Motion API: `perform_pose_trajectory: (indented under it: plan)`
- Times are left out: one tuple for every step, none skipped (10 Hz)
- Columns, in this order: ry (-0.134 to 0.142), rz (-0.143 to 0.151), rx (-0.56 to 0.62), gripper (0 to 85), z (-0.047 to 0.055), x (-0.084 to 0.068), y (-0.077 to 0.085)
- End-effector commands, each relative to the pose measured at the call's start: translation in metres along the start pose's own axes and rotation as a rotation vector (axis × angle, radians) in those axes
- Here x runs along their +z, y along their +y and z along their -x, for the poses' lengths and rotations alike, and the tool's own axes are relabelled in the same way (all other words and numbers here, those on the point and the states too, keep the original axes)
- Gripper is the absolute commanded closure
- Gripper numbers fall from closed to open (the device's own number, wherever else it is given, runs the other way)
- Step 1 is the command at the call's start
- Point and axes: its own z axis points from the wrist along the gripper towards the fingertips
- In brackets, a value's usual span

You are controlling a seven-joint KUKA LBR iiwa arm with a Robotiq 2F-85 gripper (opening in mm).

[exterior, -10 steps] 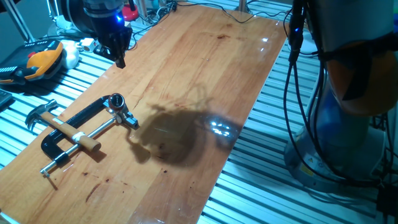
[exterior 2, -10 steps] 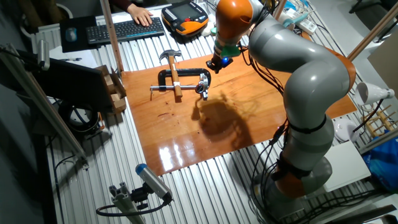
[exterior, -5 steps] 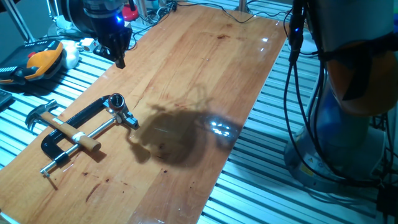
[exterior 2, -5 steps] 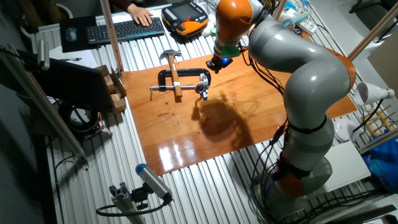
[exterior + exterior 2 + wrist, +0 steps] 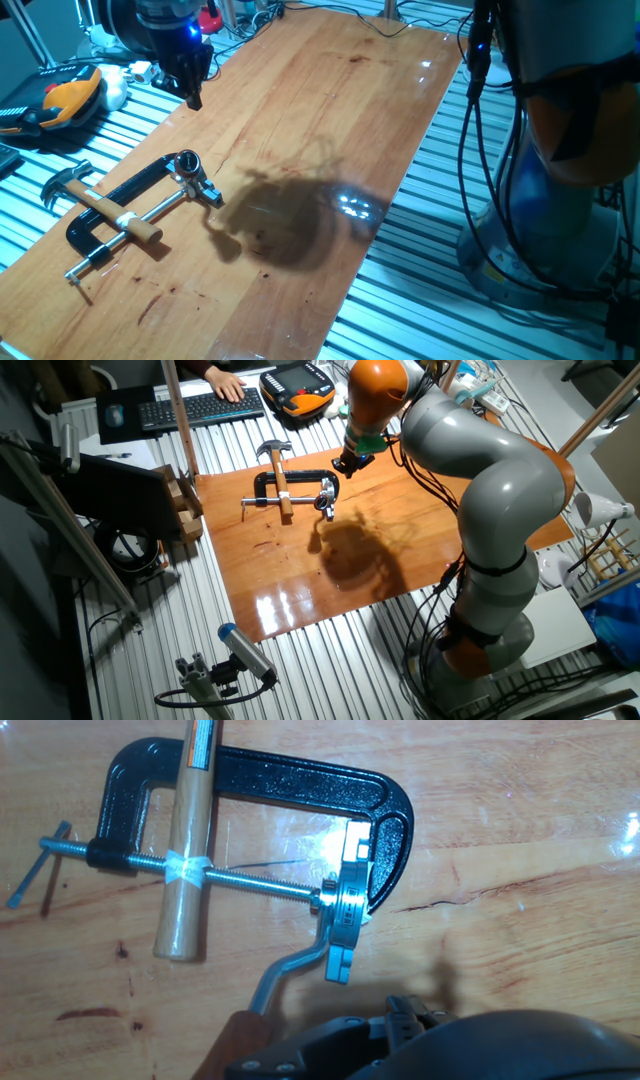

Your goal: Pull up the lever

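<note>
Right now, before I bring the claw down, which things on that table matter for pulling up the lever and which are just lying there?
For the job:
- lever, curved silver arm on the clamp's chrome head
- black clamp that carries it
- claw, hanging above the table, touching nothing

Just lying about:
- hammer, wooden shaft resting across the clamp's threaded rod
- orange pendant, off the board

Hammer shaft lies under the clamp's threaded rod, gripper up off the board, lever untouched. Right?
Not quite. The hand view shows the hammer's wooden shaft lying over the threaded rod, not under it. The rest holds: the gripper hangs above the board, clear of the lever.
</note>
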Motion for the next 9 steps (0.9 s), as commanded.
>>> perform_pose_trajectory:
  plan:
    - [0.001, 0.002, 0.000, 85.0, -0.0001, 0.0000, -0.0001]
    - [0.005, 0.001, 0.000, 85.0, -0.0001, 0.0001, -0.0003]
    - [0.006, 0.001, 0.000, 85.0, -0.0001, 0.0001, -0.0004]
    - [0.008, 0.003, 0.000, 85.0, 0.0000, 0.0002, -0.0004]
    - [0.009, 0.003, 0.000, 85.0, 0.0002, 0.0003, -0.0004]
    - [0.011, 0.004, 0.000, 85.0, 0.0002, 0.0003, -0.0005]
    - [0.015, 0.009, 0.000, 85.0, 0.0001, 0.0002, -0.0004]
    - [0.020, 0.018, 0.004, 85.0, 0.0000, 0.0004, -0.0007]
    - [0.020, 0.018, 0.004, 85.0, 0.0001, 0.0005, -0.0005]
